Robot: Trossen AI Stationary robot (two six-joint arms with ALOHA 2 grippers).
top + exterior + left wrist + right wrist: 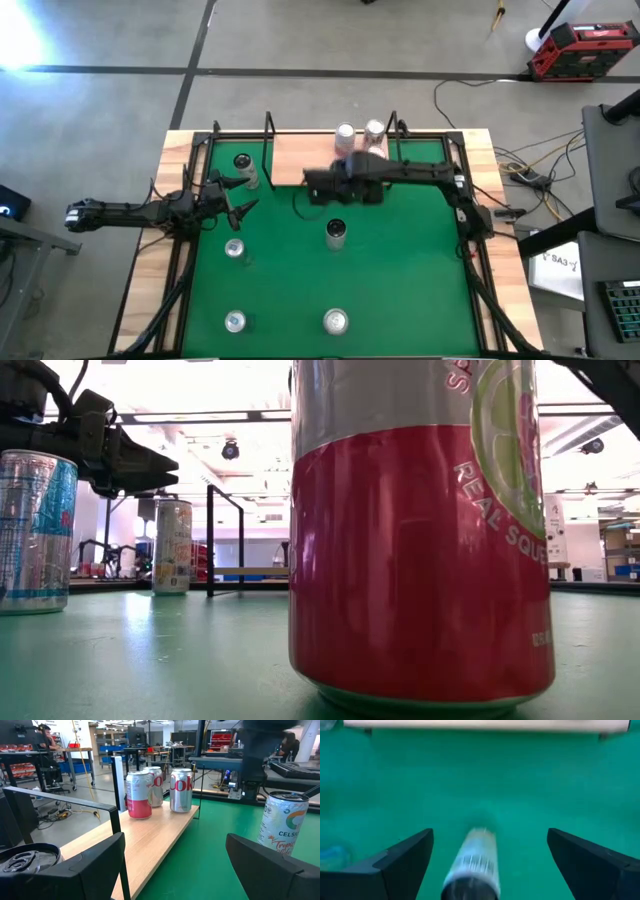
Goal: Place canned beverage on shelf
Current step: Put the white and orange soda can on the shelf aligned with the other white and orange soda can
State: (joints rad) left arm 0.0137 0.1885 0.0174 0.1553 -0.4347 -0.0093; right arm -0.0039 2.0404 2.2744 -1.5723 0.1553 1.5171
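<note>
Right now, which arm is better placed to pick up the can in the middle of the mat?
The right gripper: its open fingers already point at that can.

Green table mat [400, 260] carrying five cans, far light-wood shelf [300, 160] bearing three cans [345, 134]

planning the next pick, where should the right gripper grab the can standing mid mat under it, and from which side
Probably around the mid-body of the upright can, coming down from above with the open right gripper, one finger on each side. Its round wall is clear all around on the green mat.
</note>
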